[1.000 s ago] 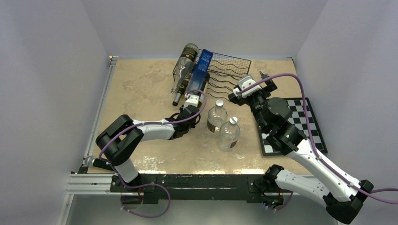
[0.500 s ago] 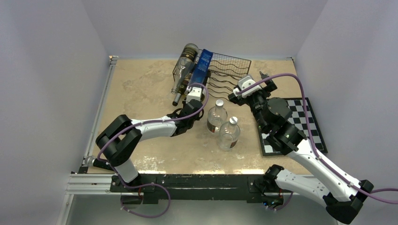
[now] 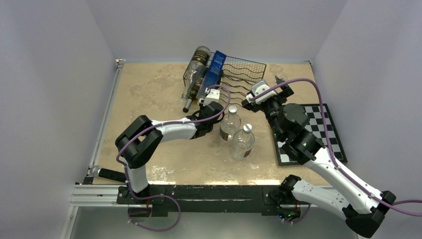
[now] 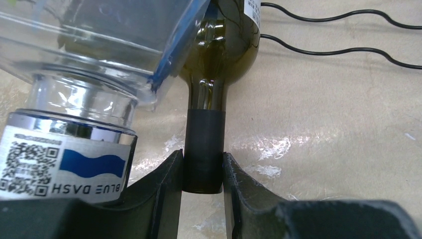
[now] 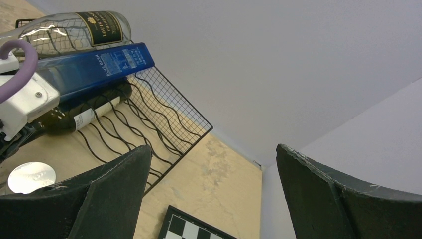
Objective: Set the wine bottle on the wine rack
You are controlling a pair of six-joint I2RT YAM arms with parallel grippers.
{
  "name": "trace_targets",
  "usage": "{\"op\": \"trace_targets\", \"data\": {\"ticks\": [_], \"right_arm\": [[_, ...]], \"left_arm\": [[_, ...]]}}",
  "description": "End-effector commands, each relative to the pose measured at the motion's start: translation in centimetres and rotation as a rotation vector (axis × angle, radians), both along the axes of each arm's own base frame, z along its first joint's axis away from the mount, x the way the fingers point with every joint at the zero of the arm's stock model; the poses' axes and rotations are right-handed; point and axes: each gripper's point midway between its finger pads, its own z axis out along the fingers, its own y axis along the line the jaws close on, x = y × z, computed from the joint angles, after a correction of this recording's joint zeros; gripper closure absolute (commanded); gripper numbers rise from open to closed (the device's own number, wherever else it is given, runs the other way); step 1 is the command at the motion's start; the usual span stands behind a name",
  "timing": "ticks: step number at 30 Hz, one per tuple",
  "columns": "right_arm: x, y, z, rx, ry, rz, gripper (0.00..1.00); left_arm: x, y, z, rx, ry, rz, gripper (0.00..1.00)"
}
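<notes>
The dark green wine bottle (image 4: 219, 55) lies on its side with its body among the wavy wires of the black wine rack (image 3: 244, 74), beside and partly under a blue bottle (image 3: 215, 69). My left gripper (image 4: 203, 158) is shut on its black-capped neck, at the rack's front edge (image 3: 213, 97). The right wrist view shows the dark bottle (image 5: 84, 112) lying in the rack (image 5: 164, 119). My right gripper (image 5: 214, 189) is open and empty, raised by the rack's right front corner (image 3: 276, 84).
A clear bottle with a black label (image 3: 195, 74) lies at the rack's left side. Two small clear bottles (image 3: 230, 124) (image 3: 243, 141) stand just right of my left arm. A chessboard (image 3: 318, 132) lies at the right, under my right arm.
My left gripper has moved away and to the right, towards the rack, with the dark bottle's neck in it. The right arm has not moved.
</notes>
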Motion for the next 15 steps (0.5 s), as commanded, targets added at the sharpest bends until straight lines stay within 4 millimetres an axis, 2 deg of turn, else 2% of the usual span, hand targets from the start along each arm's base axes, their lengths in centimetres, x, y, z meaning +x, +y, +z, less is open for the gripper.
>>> {"op": "trace_targets", "data": {"ticks": [1, 5, 12, 15], "right_arm": [[0.0, 0.1, 1.5, 0.026, -0.042, 0.008, 0.01], [0.1, 0.1, 1.4, 0.027, -0.039, 0.008, 0.02], [0.1, 0.1, 1.3, 0.036, -0.033, 0.004, 0.02], [0.1, 0.1, 1.2, 0.037, -0.030, 0.004, 0.02]], "left_arm": [[1.8, -0.6, 1.6, -0.014, -0.051, 0.036, 1.00], [2.0, -0.3, 2.0, -0.015, -0.052, 0.072, 0.99], [1.7, 0.1, 3.6, -0.068, -0.078, 0.099, 0.56], [1.4, 0.2, 3.8, -0.082, -0.081, 0.089, 0.46]]}}
